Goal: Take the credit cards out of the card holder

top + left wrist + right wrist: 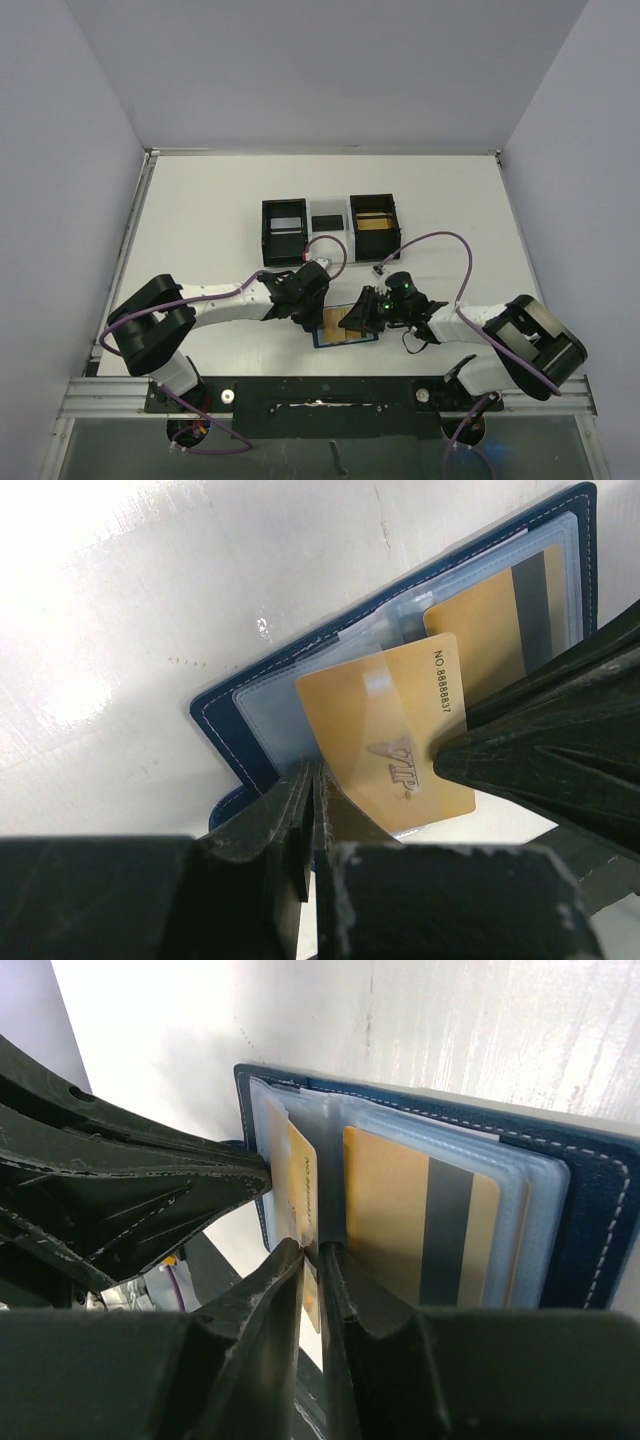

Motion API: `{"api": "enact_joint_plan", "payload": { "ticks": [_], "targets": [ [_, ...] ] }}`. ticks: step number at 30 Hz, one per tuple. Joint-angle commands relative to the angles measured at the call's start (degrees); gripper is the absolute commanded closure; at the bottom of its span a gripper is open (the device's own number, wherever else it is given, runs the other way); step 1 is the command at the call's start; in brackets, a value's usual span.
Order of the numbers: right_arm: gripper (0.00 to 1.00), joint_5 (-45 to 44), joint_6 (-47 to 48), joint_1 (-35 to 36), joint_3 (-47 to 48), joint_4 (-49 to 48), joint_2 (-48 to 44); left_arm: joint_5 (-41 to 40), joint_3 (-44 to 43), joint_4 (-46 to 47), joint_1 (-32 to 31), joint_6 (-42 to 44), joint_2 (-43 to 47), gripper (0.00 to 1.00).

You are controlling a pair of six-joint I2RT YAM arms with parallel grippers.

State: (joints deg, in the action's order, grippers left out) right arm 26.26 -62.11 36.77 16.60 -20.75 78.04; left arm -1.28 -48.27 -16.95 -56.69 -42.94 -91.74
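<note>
The navy card holder (pixel 330 338) (pixel 222 735) (pixel 600 1210) lies open on the table near the arms, its clear sleeves up. A gold credit card (pixel 385 730) (pixel 302 1185) marked VIP sticks halfway out of a sleeve. A second gold card (pixel 490 630) (pixel 400 1220) with a dark stripe stays inside its sleeve. My right gripper (pixel 367 315) (pixel 322 1248) has its jaws a sliver apart, with the raised card's edge between them. My left gripper (pixel 308 310) (pixel 316 772) is shut on the edge of the card holder's clear sleeve, right beside the card's corner.
Two black boxes (pixel 285 230) (pixel 375 222) joined by a clear section (pixel 328 220) stand behind the card holder; the right one holds something gold. Both arms crowd the near middle of the white table (pixel 200 210). Grey walls close in the sides and back.
</note>
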Motion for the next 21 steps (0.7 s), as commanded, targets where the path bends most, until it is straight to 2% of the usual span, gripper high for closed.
{"api": "enact_joint_plan", "payload": {
  "ticks": [1, 4, 9, 14, 18, 21],
  "targets": [
    [0.88, 1.2, -0.4, -0.3, 1.3, -3.9, 0.0, -2.1, -0.2, -2.7, -0.3, 1.2, -1.3, 0.97],
    [0.92, 0.0, 0.2, -0.7, 1.0, -1.7, -1.9, -2.3, -0.1, -2.8, -0.4, 1.2, -1.3, 0.97],
    [0.93, 2.6, -2.1, -3.2, -3.8, -6.9, -5.7, -2.8, 0.1, -2.8, -0.4, 1.1, -1.1, 0.97],
    [0.92, 3.5, -0.4, -3.8, -4.2, -4.0, -6.6, -2.7, -0.2, -2.3, -0.4, 1.2, -0.5, 0.96],
    [0.91, 3.6, -2.6, -3.8, -5.4, -7.9, -5.7, -4.6, -0.1, -1.5, -0.9, 1.3, 1.5, 0.91],
    [0.89, 2.7, -2.7, -3.8, -4.9, -7.4, -4.6, -5.0, 0.2, -0.2, -0.9, 1.6, 3.8, 0.83]
  ]
}}
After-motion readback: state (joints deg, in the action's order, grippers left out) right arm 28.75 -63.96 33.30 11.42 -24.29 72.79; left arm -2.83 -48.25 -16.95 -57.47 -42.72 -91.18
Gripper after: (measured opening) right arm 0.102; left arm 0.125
